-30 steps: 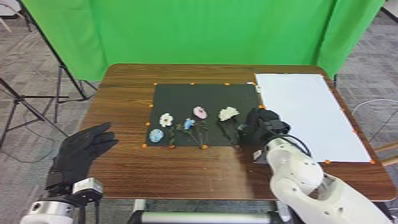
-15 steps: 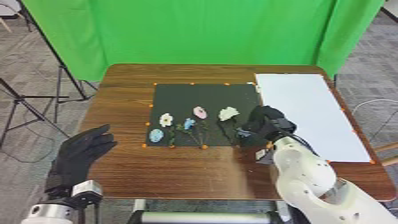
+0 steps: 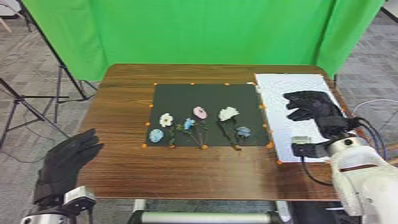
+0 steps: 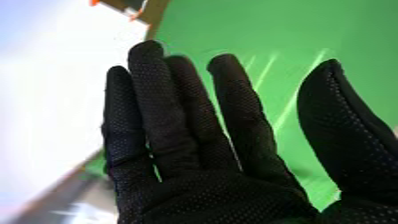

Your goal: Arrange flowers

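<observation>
In the head view, a brown table [image 3: 187,172] fills the middle of the frame, with a green curtain [image 3: 213,35] behind it at the top. A black mat [image 3: 182,95] lies at the table's centre, and a white sheet [image 3: 289,87] lies along its right side.

Six flowers rest on the lower half of the mat, side by side in a loose row. From left to right they are a pale blue flower [image 3: 156,135], low near the mat's left edge; a white flower [image 3: 166,120]; a small blue flower [image 3: 189,123]; a pink flower [image 3: 200,113], a little higher; a cream flower [image 3: 228,113]; and a grey-blue flower [image 3: 243,131], low near the mat's right edge. The cream flower's stem runs down to the mat's bottom edge.

The right hand [image 3: 313,106] is over the white sheet, right of centre in the frame, well apart from the flowers. The right wrist view shows the right hand [image 4: 222,197] open and released, its fingers straight and its thumb spread away from them. The left hand [image 3: 64,162] is at the lower left of the head view, at the table's left edge, nearly closed and empty.
</observation>
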